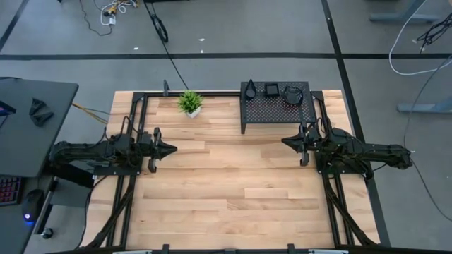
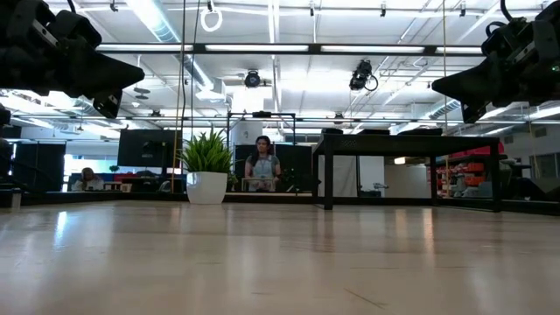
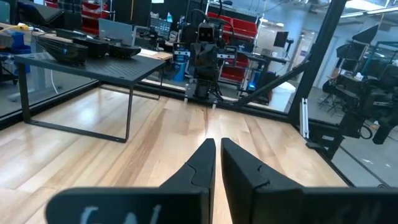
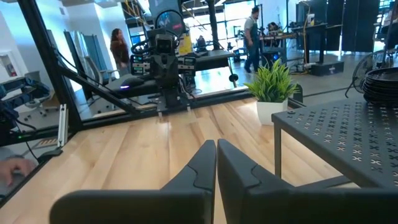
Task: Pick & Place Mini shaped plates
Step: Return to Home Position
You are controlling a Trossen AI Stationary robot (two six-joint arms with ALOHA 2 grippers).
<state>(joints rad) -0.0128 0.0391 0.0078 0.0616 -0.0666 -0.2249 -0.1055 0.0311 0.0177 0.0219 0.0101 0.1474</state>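
blurring together, plates (image 1: 272, 90) crowd the rack (image 1: 275, 113); left pincer (image 1: 172, 149), right pincer (image 1: 285, 142) closed.

No readable text, brand or number in any view. Closest thing: pale strokes on the housing of the left gripper (image 3: 217, 147), seen in the left wrist view, too blurred to make out. High, low and right wrist views checked — nothing legible.
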